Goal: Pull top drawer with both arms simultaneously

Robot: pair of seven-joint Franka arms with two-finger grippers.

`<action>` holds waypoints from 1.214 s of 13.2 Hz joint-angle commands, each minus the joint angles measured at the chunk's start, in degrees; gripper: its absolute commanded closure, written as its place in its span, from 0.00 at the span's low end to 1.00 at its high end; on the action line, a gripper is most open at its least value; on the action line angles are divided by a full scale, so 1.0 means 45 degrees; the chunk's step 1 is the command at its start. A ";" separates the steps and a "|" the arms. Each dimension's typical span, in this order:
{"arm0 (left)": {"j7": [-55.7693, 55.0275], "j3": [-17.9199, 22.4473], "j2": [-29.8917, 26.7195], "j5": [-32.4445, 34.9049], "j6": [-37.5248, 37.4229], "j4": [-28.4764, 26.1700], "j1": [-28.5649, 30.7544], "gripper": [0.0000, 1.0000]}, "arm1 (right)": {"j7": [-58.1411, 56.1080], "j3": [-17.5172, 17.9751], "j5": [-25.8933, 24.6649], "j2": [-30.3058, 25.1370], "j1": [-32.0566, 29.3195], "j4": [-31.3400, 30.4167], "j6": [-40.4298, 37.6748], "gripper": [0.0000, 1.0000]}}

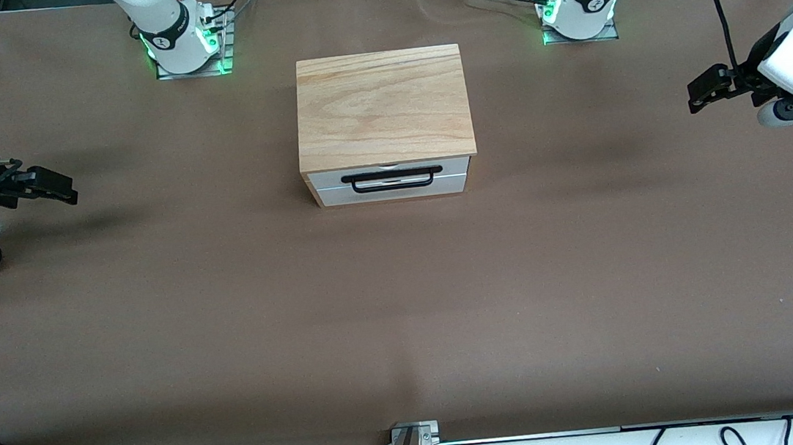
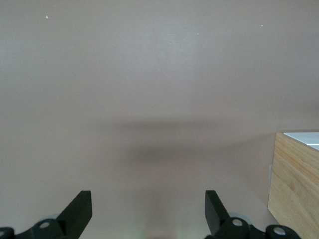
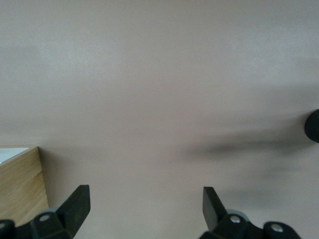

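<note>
The small cabinet (image 1: 382,106) with a pale wood top stands mid-table. Its top drawer (image 1: 329,179) is shut, its white front facing the front camera, with a thin black bar handle (image 1: 393,187). My left gripper (image 1: 701,92) hovers over the table at the left arm's end, well away from the cabinet, open and empty (image 2: 148,209). My right gripper (image 1: 60,187) hovers at the right arm's end, open and empty (image 3: 146,206). A corner of the cabinet shows in the left wrist view (image 2: 294,186) and in the right wrist view (image 3: 20,184).
The brown table cover (image 1: 406,310) is bare around the cabinet. The arm bases (image 1: 186,42) (image 1: 577,12) stand farther from the front camera than the cabinet. Cables and a metal bracket (image 1: 413,434) line the table's near edge.
</note>
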 commanded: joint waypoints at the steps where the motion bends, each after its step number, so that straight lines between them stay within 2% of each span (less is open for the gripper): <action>1: 0.0071 0.0362 -0.0345 -0.0247 -0.0076 -0.0285 -0.0376 0.00 | -0.0143 0.0019 0.0202 -0.0036 -0.0070 0.0185 -0.0254 0.00; 10: 0.0072 0.0442 -0.0248 -0.0286 -0.0017 -0.0304 -0.0397 0.00 | -0.0006 0.0097 0.0182 -0.0055 -0.0012 0.0204 -0.0254 0.00; 16: 0.0072 0.0442 -0.0228 -0.0832 0.0120 -0.0499 -0.0299 0.00 | -0.0124 0.0116 0.0202 -0.0036 0.0027 0.0204 -0.0273 0.00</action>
